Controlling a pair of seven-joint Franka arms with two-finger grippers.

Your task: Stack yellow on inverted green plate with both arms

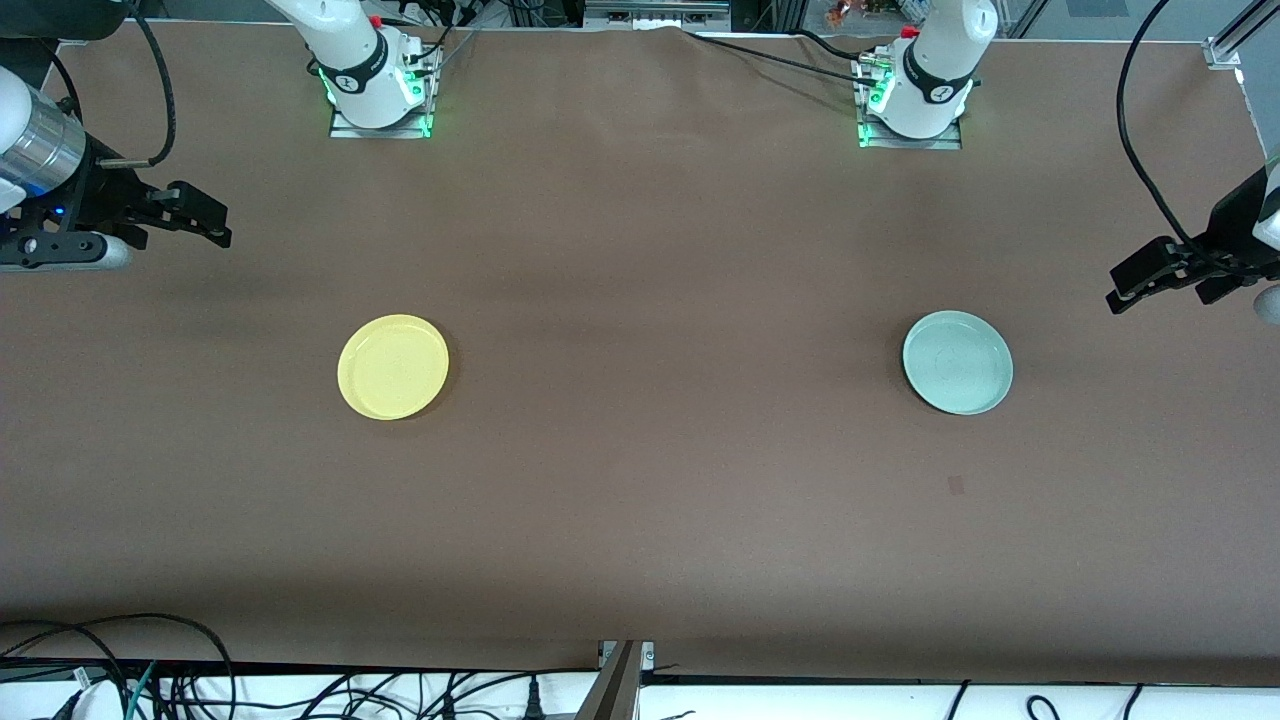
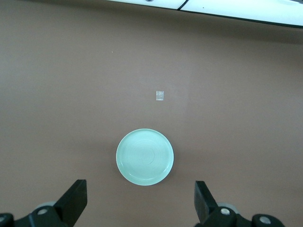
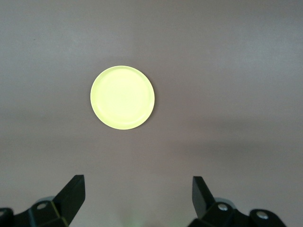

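My left gripper (image 1: 1150,280) and right gripper (image 1: 195,215), both spread, hang above the desk's (image 1: 640,520) end edges; flipping the rim-up green plate (image 1: 957,362) risks it sliding away; the yellow (image 1: 393,367) waits.

I see a matt brown surface (image 1: 640,480), cloth- or paper-like, faintly creased near the bases. The yellow plate (image 1: 393,367) looks like smooth plastic with a soft sheen; the green plate (image 1: 957,362) likewise, faintly ringed. Both hands, left (image 1: 1150,275) and right (image 1: 200,215), look matt black plastic; the right wrist (image 1: 40,140) is brushed silver metal.
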